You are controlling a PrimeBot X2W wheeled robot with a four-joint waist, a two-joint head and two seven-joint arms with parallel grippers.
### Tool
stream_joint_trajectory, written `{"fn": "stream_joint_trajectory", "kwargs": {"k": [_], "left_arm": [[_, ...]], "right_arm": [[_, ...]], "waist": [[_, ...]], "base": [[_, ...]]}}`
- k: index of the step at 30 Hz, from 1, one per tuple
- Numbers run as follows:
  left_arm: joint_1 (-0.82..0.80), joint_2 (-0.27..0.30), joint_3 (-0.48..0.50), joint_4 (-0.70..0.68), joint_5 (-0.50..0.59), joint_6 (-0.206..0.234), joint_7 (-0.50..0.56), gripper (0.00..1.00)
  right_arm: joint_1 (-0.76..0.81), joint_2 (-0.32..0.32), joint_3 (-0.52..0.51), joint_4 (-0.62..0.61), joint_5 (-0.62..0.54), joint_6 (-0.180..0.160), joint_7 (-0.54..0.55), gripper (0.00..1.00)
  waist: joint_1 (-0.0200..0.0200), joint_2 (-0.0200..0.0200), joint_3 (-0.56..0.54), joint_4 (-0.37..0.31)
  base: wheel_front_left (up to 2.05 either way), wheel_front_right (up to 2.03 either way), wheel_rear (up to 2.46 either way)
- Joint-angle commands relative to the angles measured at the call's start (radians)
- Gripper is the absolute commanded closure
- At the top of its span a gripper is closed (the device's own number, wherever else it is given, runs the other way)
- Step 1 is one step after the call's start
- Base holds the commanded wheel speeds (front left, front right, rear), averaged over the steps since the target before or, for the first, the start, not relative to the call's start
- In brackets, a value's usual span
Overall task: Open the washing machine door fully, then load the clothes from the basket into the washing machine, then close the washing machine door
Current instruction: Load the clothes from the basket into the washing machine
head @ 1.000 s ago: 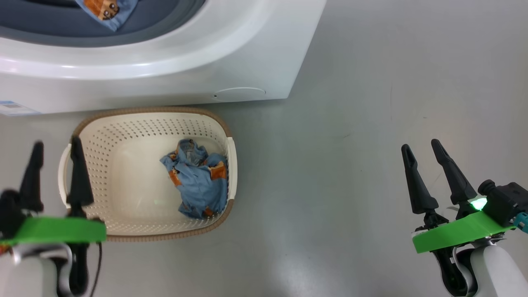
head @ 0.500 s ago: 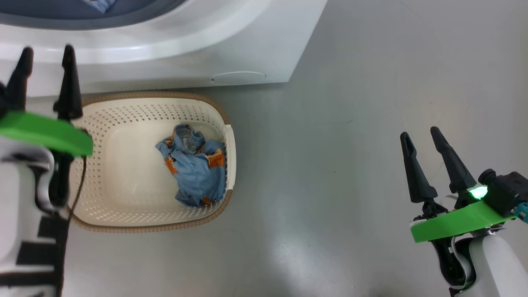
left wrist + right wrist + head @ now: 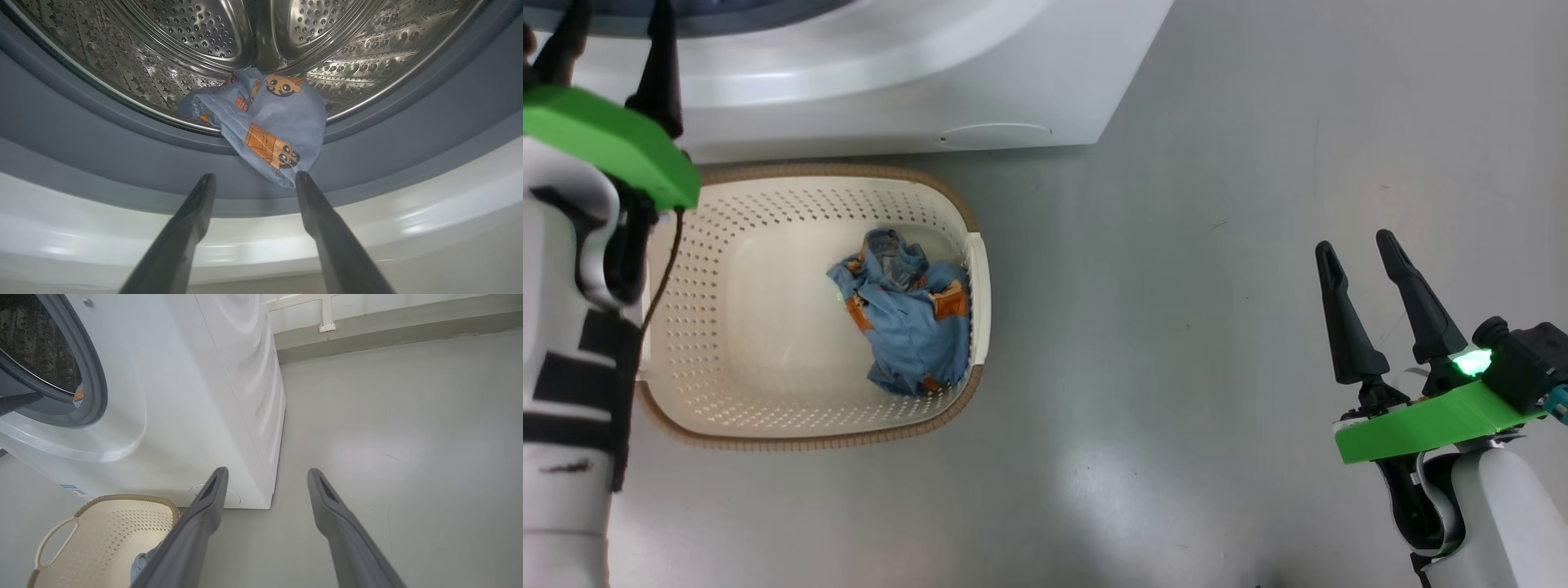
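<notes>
The white washing machine stands open at the top of the head view; its door is out of view. My left gripper is open in front of the machine's opening, above the basket's left end. In the left wrist view this gripper points at one of the blue printed clothes, which hangs out of the steel drum over the blue-grey gasket, just beyond the fingertips. More clothes lie bunched in the cream basket. My right gripper is open and empty over the floor, far right.
Bare grey floor stretches right of the basket and machine. The basket sits against the machine's foot below its round white cap. A wall base runs behind the machine.
My left arm has gone from beside the basket up to the machine's opening, still open. The head camera has shifted a little. The right gripper has barely moved.
</notes>
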Motion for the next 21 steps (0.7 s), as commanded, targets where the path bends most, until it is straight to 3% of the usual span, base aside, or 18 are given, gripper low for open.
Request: {"fn": "stream_joint_trajectory", "kwargs": {"k": [1, 21], "left_arm": [[-0.051, 0.046, 0.005, 0.021, -0.011, -0.001, 0.013, 0.00], [-0.311, 0.033, -0.179, 0.324, -0.096, -0.001, 0.051, 0.00]], "right_arm": [[0.003, -0.002, 0.017, -0.023, -0.003, 0.002, -0.005, 0.00], [-0.022, 0.011, 0.040, -0.027, 0.000, 0.002, -0.005, 0.00]], "waist": [[0.0000, -0.0001, 0.006, 0.001], [0.0000, -0.0001, 0.035, -0.039]], "base": [[0.00, 0.00, 0.00], [0.00, 0.00, 0.00]]}}
